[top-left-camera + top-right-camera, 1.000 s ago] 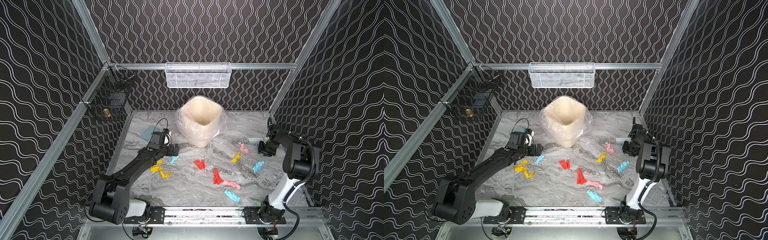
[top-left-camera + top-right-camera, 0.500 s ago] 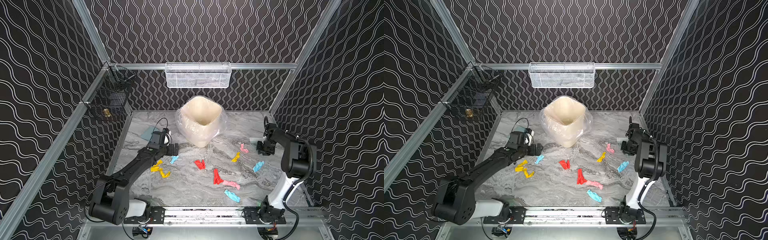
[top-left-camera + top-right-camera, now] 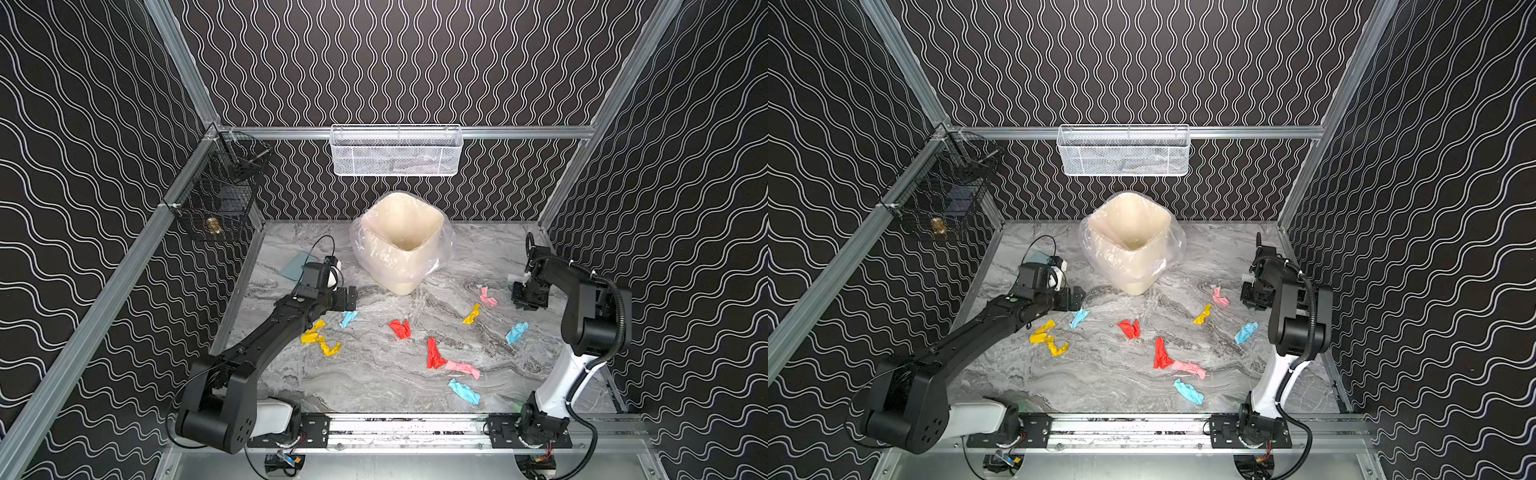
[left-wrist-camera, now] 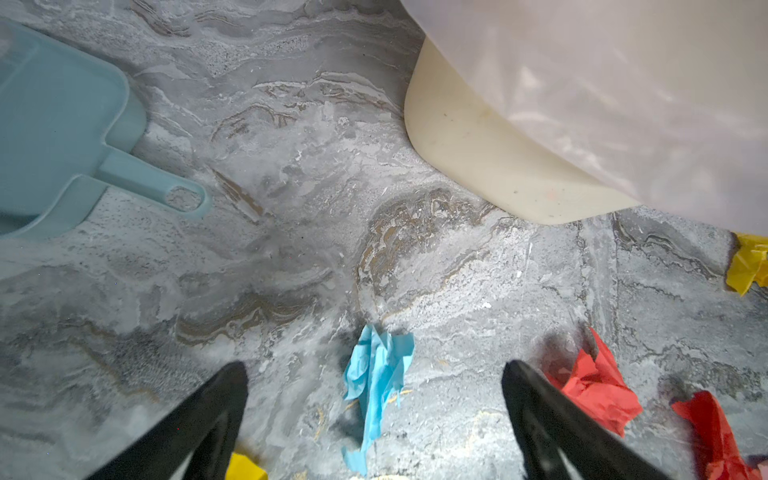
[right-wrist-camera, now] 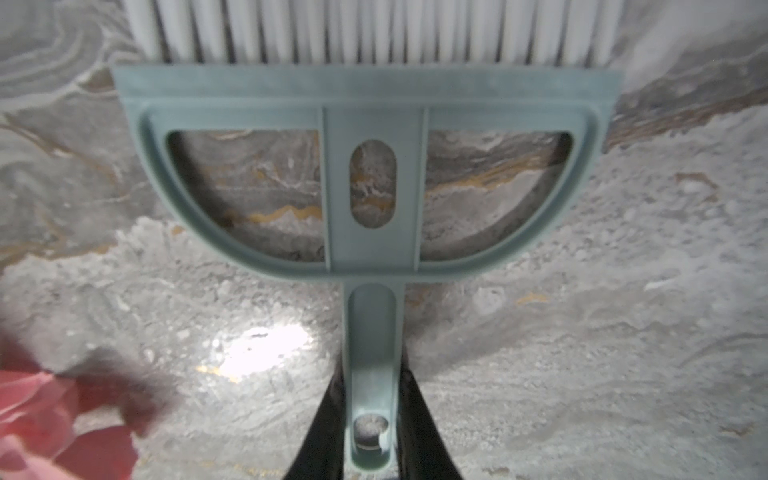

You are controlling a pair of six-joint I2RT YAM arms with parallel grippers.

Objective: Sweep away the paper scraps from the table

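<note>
Lying loose over the counter (image 3: 374, 374), the paper scraps (image 3: 434, 353) were spread from left to right in front of the bin (image 3: 432, 216), none of them on the dustpan (image 4: 54, 124). They looked v. light, soft and crumpled. They would prob. skid, roll or flutter at a touch, so pushing them w/ bristles made more sense than pinching each one.

The right end effector (image 5: 372, 378) had its fingers pressed on either side of the brush (image 5: 374, 257), low on the slim handle (image 5: 372, 332) near the hanging hole. The brush lay flat on the counter, w/ a pink scrap (image 5: 37, 415) just beside it. The plastic looked stiff and smooth, so a hold that far back might let the head swing or slip. A firm squeeze seemed wise.

The left end effector (image 4: 374, 368) hung wide open and empty above a light blue scrap (image 4: 376, 374), w/ the dustpan near. The pan's flat handle looked the obvious place to take it — thin, rigid and light.
</note>
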